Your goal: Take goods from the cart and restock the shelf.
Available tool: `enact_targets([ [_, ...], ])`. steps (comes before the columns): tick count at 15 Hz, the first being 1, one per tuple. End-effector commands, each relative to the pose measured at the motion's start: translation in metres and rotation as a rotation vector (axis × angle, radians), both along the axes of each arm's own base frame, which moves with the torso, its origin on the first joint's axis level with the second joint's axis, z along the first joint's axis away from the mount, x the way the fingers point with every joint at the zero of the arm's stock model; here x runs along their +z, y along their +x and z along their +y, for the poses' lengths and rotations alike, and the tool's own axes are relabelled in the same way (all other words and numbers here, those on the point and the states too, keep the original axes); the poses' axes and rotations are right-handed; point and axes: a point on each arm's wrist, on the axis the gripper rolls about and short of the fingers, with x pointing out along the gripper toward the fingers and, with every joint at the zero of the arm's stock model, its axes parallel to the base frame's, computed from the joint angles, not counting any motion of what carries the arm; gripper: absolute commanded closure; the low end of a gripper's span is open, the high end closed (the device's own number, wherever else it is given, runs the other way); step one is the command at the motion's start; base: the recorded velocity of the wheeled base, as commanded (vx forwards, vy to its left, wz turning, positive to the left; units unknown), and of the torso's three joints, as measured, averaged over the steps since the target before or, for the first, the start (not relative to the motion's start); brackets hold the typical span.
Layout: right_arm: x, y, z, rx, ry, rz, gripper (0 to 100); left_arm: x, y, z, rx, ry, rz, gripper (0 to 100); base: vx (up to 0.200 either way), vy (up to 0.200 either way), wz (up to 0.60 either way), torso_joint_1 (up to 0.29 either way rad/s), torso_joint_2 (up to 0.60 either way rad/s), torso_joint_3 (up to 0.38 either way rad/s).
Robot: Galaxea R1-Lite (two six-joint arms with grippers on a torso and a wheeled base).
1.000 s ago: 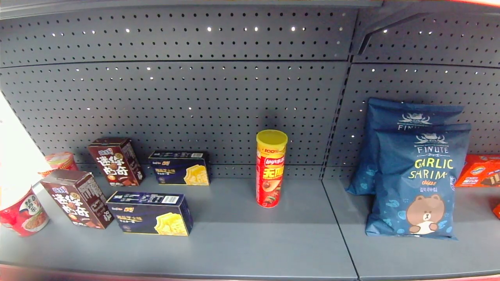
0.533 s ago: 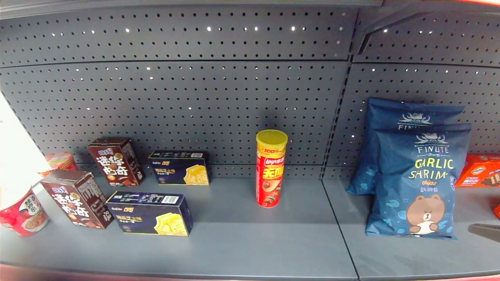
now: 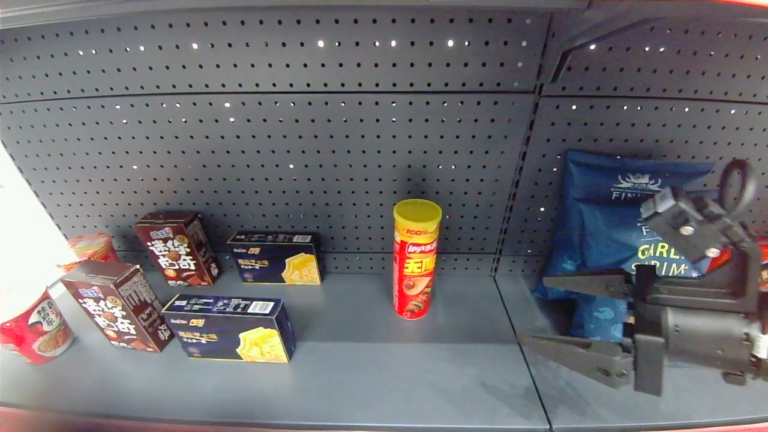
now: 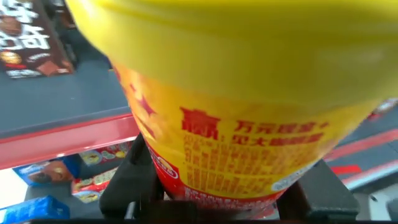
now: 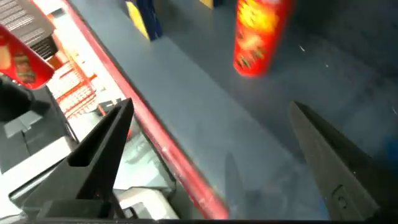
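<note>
My left gripper (image 4: pixel 227 202) is shut on a yellow and red chips can, its dark fingers on either side of the can's lower part, in front of the shelf's red front edge (image 4: pixel 62 140). My right gripper (image 3: pixel 534 311) hangs open over the grey shelf (image 3: pixel 384 372) with nothing between its fingers, just in front of the blue chip bags (image 3: pixel 606 198). A red chips can (image 3: pixel 416 258) with a yellow lid stands upright to its left. In the right wrist view the open right gripper (image 5: pixel 211 106) is over the shelf, the chips can (image 5: pixel 258 37) beyond it.
At the shelf's left stand two brown boxes (image 3: pixel 117 305), two dark blue boxes (image 3: pixel 234 327), a red cup (image 3: pixel 33 333) and an orange cup (image 3: pixel 90 246). The red chips can stands between the dark blue boxes and the bags. A perforated back wall (image 3: pixel 300 150) closes the rear.
My right gripper has come in from the right edge and now stands open in front of the blue bags, covering the front bag. The goods on the shelf have not moved.
</note>
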Motion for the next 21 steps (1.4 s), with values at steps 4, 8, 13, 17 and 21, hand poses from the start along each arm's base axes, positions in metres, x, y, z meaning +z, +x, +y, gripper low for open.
enact_targets([
  [4, -0.038, 0.092, 0.031, 0.099, -0.011, 0.034, 0, -0.002, 0.001, 0.0, -0.01, -0.003, 0.011, 100, 0.0, 0.0, 0.0, 0.0, 0.0, 0.0],
  [8, -0.065, 0.12, 0.033, 0.135, -0.031, 0.044, 0, -0.002, 0.001, 0.0, -0.012, -0.005, 0.013, 100, 0.0, 0.0, 0.0, 0.0, 0.0, 0.0],
  [13, -0.075, 0.158, 0.041, 0.181, 0.006, 0.046, 0, -0.002, 0.001, 0.0, -0.013, -0.004, 0.011, 100, 0.0, 0.0, 0.0, 0.0, 0.0, 0.0],
  [17, -0.088, 0.181, 0.057, 0.195, 0.008, 0.046, 0, -0.002, 0.001, 0.0, -0.008, -0.019, 0.017, 100, 0.0, 0.0, 0.0, 0.0, 0.0, 0.0],
  [21, -0.096, 0.204, 0.069, 0.198, 0.018, 0.031, 0, -0.002, 0.001, 0.0, -0.006, -0.023, 0.018, 100, 0.0, 0.0, 0.0, 0.0, 0.0, 0.0],
])
